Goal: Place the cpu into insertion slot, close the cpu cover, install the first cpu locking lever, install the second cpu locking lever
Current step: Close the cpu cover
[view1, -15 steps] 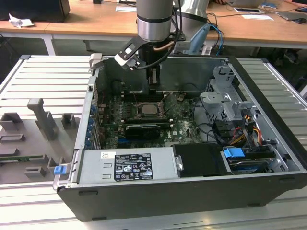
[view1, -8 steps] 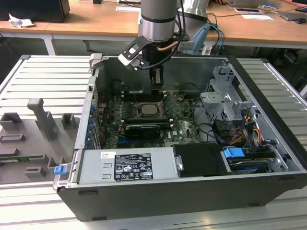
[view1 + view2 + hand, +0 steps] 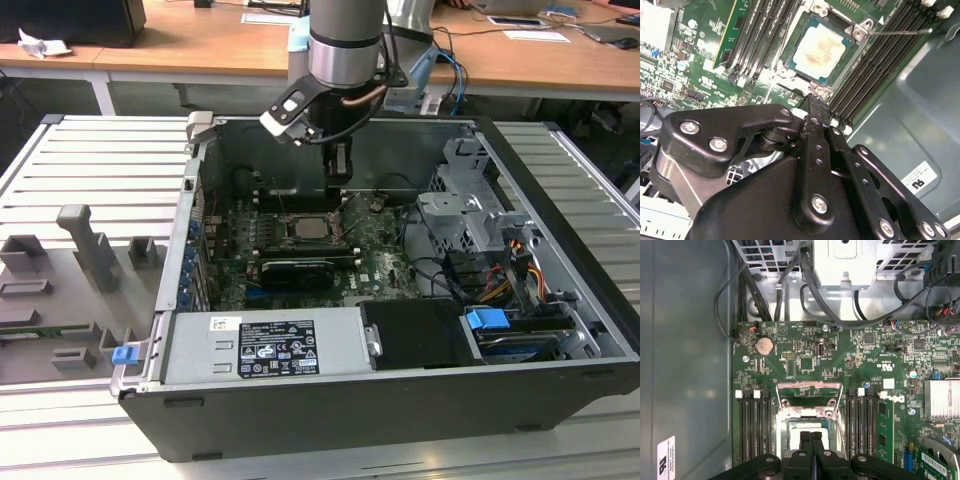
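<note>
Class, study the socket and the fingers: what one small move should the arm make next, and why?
Probably slide the shut fingers behind the raised cpu cover and begin pushing it closed. The cpu is seated but the cpu cover is still swung up open beside it, and the lever's thin rod juts out over the memory slots, apparently unlatched.

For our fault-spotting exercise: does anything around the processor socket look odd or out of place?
The cpu carries a brownish smear on its metal top in the second wrist view. A thin lever juts out across the memory slots, apparently unlatched.
</note>
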### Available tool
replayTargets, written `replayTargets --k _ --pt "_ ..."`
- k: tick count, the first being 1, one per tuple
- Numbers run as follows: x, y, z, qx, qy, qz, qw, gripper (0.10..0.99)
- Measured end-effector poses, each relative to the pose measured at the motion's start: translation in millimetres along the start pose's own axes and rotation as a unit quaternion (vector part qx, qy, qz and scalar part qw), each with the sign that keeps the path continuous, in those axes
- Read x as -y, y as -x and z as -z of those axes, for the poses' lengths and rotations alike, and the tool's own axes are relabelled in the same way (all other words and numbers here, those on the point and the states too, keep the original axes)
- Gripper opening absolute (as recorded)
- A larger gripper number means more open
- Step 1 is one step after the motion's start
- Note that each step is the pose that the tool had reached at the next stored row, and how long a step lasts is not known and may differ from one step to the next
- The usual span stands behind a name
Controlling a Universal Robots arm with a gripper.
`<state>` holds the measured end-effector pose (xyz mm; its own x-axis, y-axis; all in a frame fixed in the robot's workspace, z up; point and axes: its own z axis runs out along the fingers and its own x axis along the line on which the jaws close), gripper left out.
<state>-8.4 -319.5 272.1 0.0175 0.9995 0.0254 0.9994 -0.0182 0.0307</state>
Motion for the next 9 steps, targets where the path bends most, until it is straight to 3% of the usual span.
replayTargets --k 5,9 --pt "-16.5 -0.3 1.6 -0.0002 -0.0064 0.001 1.0 0.106" --pt "-23.5 -0.5 1.4 -0.0002 -0.0092 0.001 1.0 0.106"
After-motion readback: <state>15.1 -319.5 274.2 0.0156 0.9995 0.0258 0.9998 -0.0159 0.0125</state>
